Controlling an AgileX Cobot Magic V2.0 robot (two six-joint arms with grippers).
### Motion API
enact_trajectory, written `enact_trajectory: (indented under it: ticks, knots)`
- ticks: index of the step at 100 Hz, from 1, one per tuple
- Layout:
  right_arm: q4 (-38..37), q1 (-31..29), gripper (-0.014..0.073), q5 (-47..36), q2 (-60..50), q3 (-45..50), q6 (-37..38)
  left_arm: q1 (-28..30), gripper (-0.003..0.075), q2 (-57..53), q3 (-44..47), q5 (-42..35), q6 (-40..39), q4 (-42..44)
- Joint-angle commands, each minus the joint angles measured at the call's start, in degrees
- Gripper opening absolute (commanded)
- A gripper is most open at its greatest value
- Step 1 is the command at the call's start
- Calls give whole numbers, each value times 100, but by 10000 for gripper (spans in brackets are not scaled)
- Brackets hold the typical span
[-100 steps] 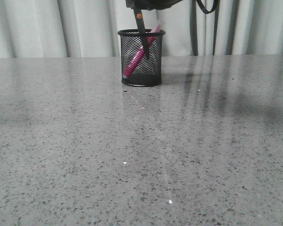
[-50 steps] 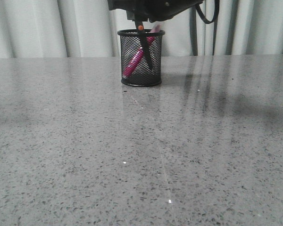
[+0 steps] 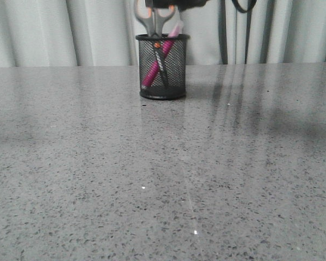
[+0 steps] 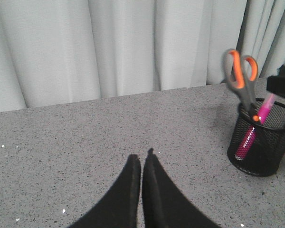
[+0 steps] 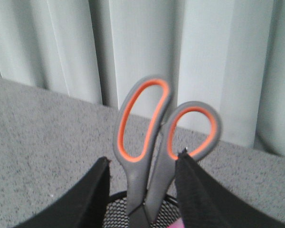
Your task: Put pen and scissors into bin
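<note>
The black mesh bin (image 3: 176,73) stands at the back middle of the table. The pink pen (image 3: 152,72) leans inside it. The scissors (image 3: 155,20) stand in the bin, blades down, with the grey and orange handles above the rim. My right gripper (image 3: 174,3) hangs level with the handles. In the right wrist view it (image 5: 143,161) is open, and the scissors (image 5: 135,171) stand between its spread fingers over the bin (image 5: 115,197). My left gripper (image 4: 142,156) is shut and empty over the table, away from the bin (image 4: 261,156), scissors (image 4: 247,95) and pen (image 4: 249,137).
The grey speckled table (image 3: 163,179) reaches from the bin to the front edge. Pale curtains (image 3: 43,32) hang behind the table. Dark cables (image 3: 224,32) hang at the back, right of the bin.
The scissors have dropped deeper into the bin, and their handles now show above the rim. My right gripper has opened.
</note>
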Motion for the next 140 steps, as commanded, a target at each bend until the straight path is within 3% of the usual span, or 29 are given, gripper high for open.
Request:
enact_trajectory:
  ticks: [1, 28, 40, 56, 83, 95, 107, 120, 140]
  knots:
    - [-52, -9, 336, -375, -416, -148, -21, 12, -19, -74, -143, -69, -41, -247]
    - [-52, -19, 316, -253, -1021, -148, -242, 12, -19, -74, -143, -69, -41, -210]
    - [-52, -97, 186, -126, -1587, -79, -743, 12, -19, -74, -143, -69, -41, -210]
    - [-52, -538, -79, 315, -2524, 314, -781, 12, -19, -74, -143, -69, -41, -92]
    - [-52, -1436, -72, 460, -4290, 2113, -781, 12, -19, -318, 105, -160, 580, -438]
    - [-52, -1544, -72, 71, -5201, 3301, -781, 12, -19, -797, 728, -458, 1758, -1786]
    - [196, -1544, -72, -444, -6094, 4472, -781, 12, -19, -1397, 1510, -558, 3518, -3362]
    - [705, -1544, -72, -711, -6919, 5536, -781, 12, -19, -2065, 2189, -564, 3621, -3362]
    - [745, -1544, -72, -531, -7828, 6306, -781, 12, -19, -2940, 2811, -637, 3595, -3362]
